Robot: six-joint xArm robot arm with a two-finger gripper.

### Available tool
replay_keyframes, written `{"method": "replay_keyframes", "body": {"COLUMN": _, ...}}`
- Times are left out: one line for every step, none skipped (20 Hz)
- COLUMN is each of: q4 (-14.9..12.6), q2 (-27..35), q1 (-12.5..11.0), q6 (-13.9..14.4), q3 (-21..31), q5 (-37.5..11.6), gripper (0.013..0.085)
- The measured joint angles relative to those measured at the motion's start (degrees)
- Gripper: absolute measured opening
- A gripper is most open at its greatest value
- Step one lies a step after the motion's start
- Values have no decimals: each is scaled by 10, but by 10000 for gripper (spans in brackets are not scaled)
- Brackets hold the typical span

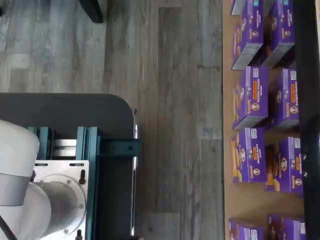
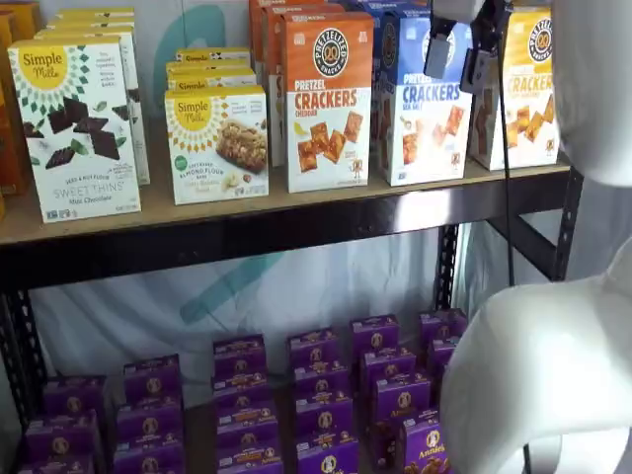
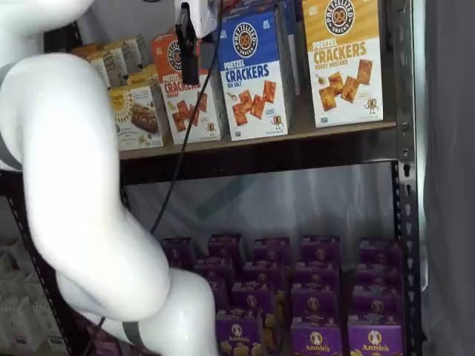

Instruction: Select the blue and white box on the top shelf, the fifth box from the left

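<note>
So the gripper (image 3: 185, 55) hangs up at top-shelf height, out in front of the boxes and holding nothing. I only see dark fingers side-on, so I can't tell how far apart they are. In a shelf view the blue and white box (image 3: 256, 74) is at about 3 o'clock from the fingers, standing upright with its long axis vertical on the top shelf (image 3: 260, 141), between the orange-topped box (image 3: 194, 104) and the yellow-topped box (image 3: 345, 59).

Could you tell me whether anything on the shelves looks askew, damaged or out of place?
Nothing stands out. On the top shelf the blue and white box stands upright and intact among its neighbours, and the purple boxes below sit in orderly rows.
</note>
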Motion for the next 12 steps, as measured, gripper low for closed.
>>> {"method": "replay_keyframes", "body": {"q4": 5, "q2": 4, "q1": -2, "q6": 0, "q3": -4, "q5": 6, "gripper": 850}}
{"method": "replay_keyframes", "body": {"q4": 10, "q2": 9, "q1": -2, "q6": 2, "q3": -8, "q5": 12, "gripper": 850}}
{"method": "replay_keyframes", "body": {"q4": 13, "q2": 13, "q1": 0, "q6": 5, "q3": -11, "q5": 14, "gripper": 850}}
{"method": "replay_keyframes", "body": {"q4": 15, "q2": 16, "q1": 3, "q6": 8, "q3": -13, "q5": 15, "gripper": 850}}
{"method": "replay_keyframes", "body": {"q4": 15, "q2": 17, "q1": 4, "q6": 10, "q3": -13, "q5": 14, "gripper": 850}}
{"method": "replay_keyframes", "body": {"q4": 15, "q2": 17, "q1": 6, "q6": 11, "q3": -13, "q5": 11, "gripper": 850}}
{"method": "replay_keyframes", "body": {"q4": 15, "q2": 16, "q1": 8, "q6": 13, "q3": -11, "q5": 6, "gripper": 850}}
{"method": "replay_keyframes", "body": {"q4": 16, "q2": 14, "q1": 9, "q6": 14, "q3": -8, "q5": 1, "gripper": 850}}
{"method": "replay_keyframes", "body": {"q4": 19, "q2": 12, "q1": 8, "q6": 14, "q3": -5, "q5": -7, "gripper": 850}}
{"method": "replay_keyframes", "body": {"q4": 26, "q2": 9, "q1": 4, "q6": 13, "q3": -3, "q5": -14, "gripper": 850}}
{"method": "replay_keyframes", "body": {"q4": 36, "q2": 5, "q1": -2, "q6": 12, "q3": 2, "q5": -25, "gripper": 850}}
{"method": "replay_keyframes", "body": {"q4": 49, "q2": 0, "q1": -10, "q6": 10, "q3": 7, "q5": -39, "gripper": 850}}
